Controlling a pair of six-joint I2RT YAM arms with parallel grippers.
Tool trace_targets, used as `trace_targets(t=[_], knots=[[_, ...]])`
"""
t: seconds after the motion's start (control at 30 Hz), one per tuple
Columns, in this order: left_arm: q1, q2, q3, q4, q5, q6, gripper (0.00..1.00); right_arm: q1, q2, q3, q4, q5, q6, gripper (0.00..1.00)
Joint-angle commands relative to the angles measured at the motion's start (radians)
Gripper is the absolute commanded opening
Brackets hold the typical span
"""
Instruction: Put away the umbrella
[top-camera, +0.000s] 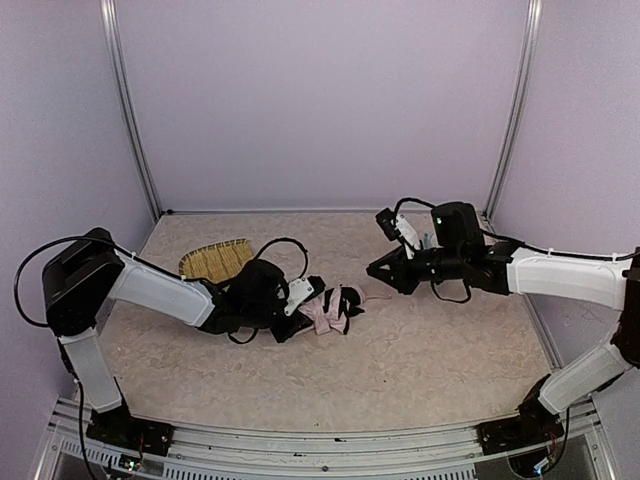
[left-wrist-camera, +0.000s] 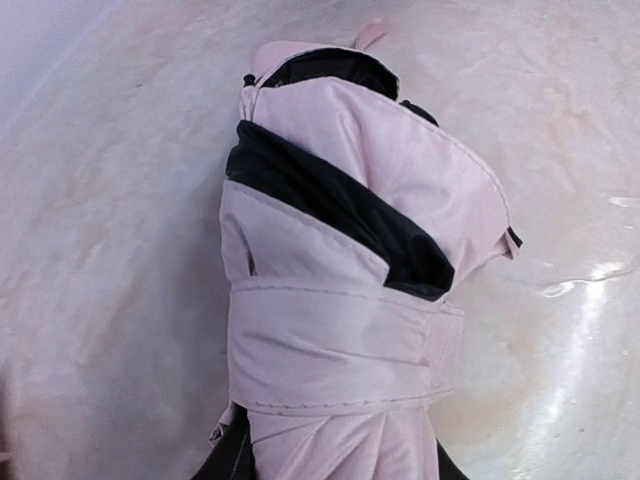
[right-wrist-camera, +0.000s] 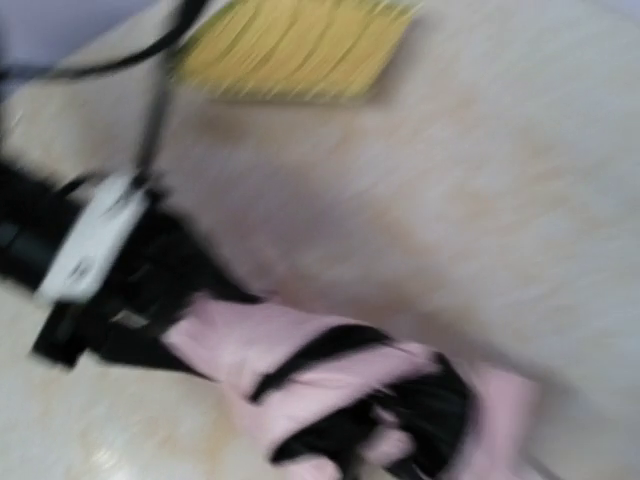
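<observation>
Folded pale pink umbrella with black lining (top-camera: 335, 310) lies mid-surface (top-camera: 430, 350), its near end clamped in the left fingers (top-camera: 310, 289). Right fingers (top-camera: 380, 268) hang just beside the far end, how far apart can't tell. Woven yellow bamboo tray (top-camera: 215, 260) sits behind.

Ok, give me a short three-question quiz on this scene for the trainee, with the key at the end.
1. True or false: the umbrella lies inside the woven tray.
2. Where is the woven tray? A. on the far side of the left arm; B. under the right arm; C. at the near edge of the table.
3. Which claw holds the umbrella?
Key: 1 false. 2 A. 3 the left claw.
</observation>
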Motion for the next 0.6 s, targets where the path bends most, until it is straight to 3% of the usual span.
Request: trace_targets(t=[0.0,0.07,0.17,0.4,0.5,0.57], knots=[[-0.069,-0.078,0.014,0.034,-0.569,0.161,0.0,-0.031,-0.063,0.028,-0.135,0.094,-0.032,0.13],[-0.107,-0.089,0.0,0.13,-0.732,0.263,0.0,-0.035,-0.081,0.029,-0.137,0.107,-0.035,0.13],[-0.16,-0.062,-0.006,0.198,-0.771,0.377,0.0,-0.037,-0.086,0.026,-0.134,0.119,-0.033,0.14],[-0.276,0.101,-0.066,0.159,-0.471,0.417,0.01,-0.037,-0.073,0.003,-0.14,0.092,-0.042,0.16],[-0.315,0.133,-0.111,0.161,-0.295,0.429,0.14,-0.037,-0.052,0.009,-0.179,0.091,-0.064,0.2],[-0.325,0.13,-0.125,0.171,-0.256,0.404,0.3,-0.037,-0.028,0.024,-0.217,0.073,-0.085,0.26]])
